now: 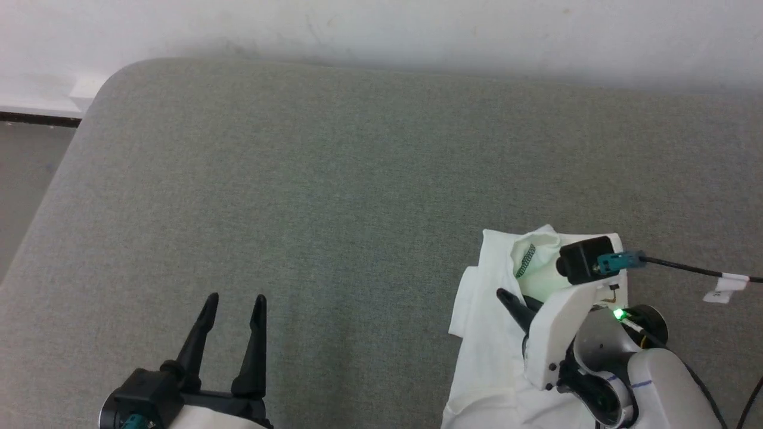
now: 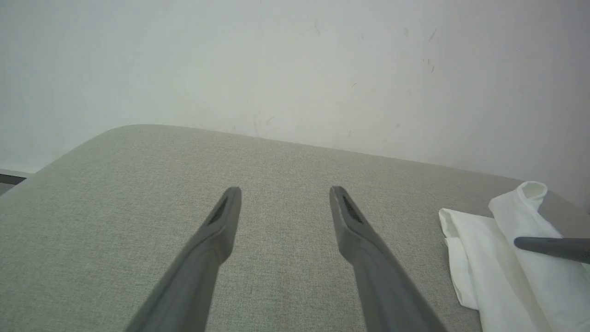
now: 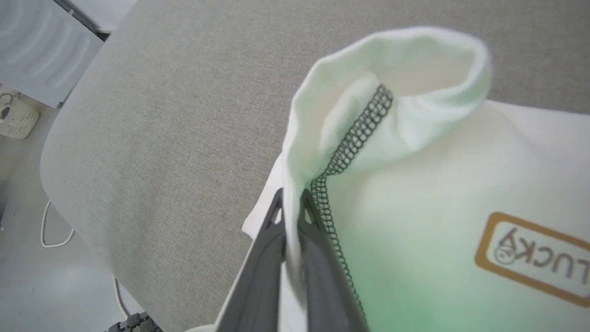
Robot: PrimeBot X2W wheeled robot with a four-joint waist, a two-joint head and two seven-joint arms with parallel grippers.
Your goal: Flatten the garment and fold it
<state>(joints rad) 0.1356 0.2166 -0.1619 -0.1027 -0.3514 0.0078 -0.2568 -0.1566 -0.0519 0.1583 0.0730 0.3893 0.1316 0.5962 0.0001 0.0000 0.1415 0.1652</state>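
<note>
Nearest on the left, the left hand (image 1: 236, 298) hangs over the bare grey fabric of the bench (image 1: 334, 179), its two dark fingers spread apart and gripping nothing, well apart from the garment (image 1: 486, 345). On the near right, the right hand (image 3: 291, 198) has its fingers clenched on a fold of the garment's white cloth, with the fabric pinched between the tips just beside a line of dark zigzag stitching (image 3: 355, 133). The garment lies bunched on the near right part of the bench and runs off the near edge of the head view. Above the pinch, one rolled opening of the cloth stands up and curls over, showing the stitched seam inside. A gold-bordered label (image 3: 534, 256) reading LUCKY sits on the cloth to the right of the seam in the right wrist view. A small green light (image 1: 618, 314) glows on the right wrist, tinting the nearby cloth. A black cable (image 1: 685, 268) trails off to the right. Beyond the far edge of the bench rises a pale wall (image 1: 381, 30).
</note>
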